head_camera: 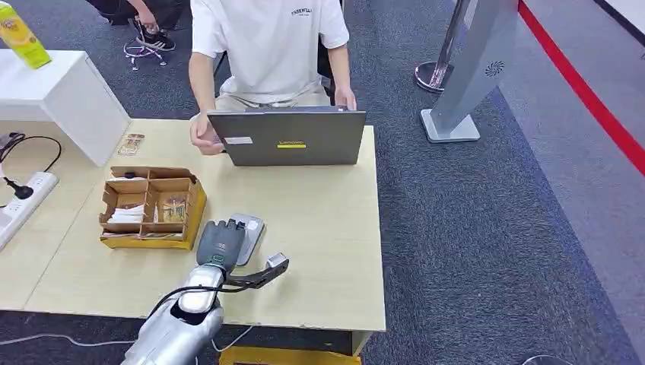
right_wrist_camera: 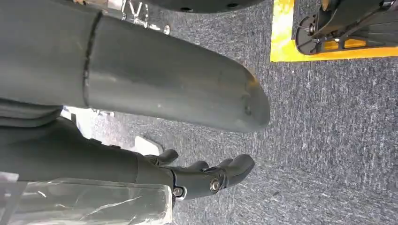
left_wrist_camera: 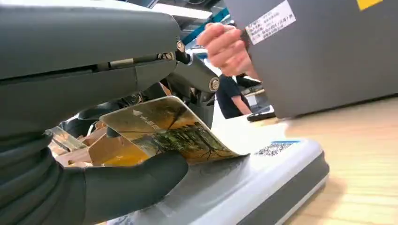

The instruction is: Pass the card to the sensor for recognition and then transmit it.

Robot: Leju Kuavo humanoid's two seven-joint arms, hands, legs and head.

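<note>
**Left hand holds the card over the sensor**

The left hand (head_camera: 221, 242) reaches over the near part of the wooden bench (head_camera: 319, 228), palm down above the grey card sensor (head_camera: 249, 228). In the left wrist view its fingers (left_wrist_camera: 136, 180) grip a picture card (left_wrist_camera: 169, 129) from above, with the thumb beneath it. The card bends slightly, and its free end dips toward the flat top of the sensor (left_wrist_camera: 263, 173), near a small printed code label (left_wrist_camera: 274, 148); whether the card touches the surface cannot be told.

Just left of the sensor sits a cardboard organizer box (head_camera: 152, 207) with several compartments, holding white papers and more cards. A loose card (head_camera: 131, 144) lies farther back on the bench, near a white block (head_camera: 65, 95). A white power strip (head_camera: 23, 201) with a black plug rests at the bench's left side.

At the far edge stands an open grey laptop (head_camera: 287, 137), its lid back facing the robot. A person in a white shirt (head_camera: 270, 46) sits behind it, one hand (head_camera: 204, 137) at the laptop's left edge.

The right hand (right_wrist_camera: 206, 178) hangs over the grey carpet (right_wrist_camera: 328, 140), its fingers loosely curled and apart, holding nothing.
</note>
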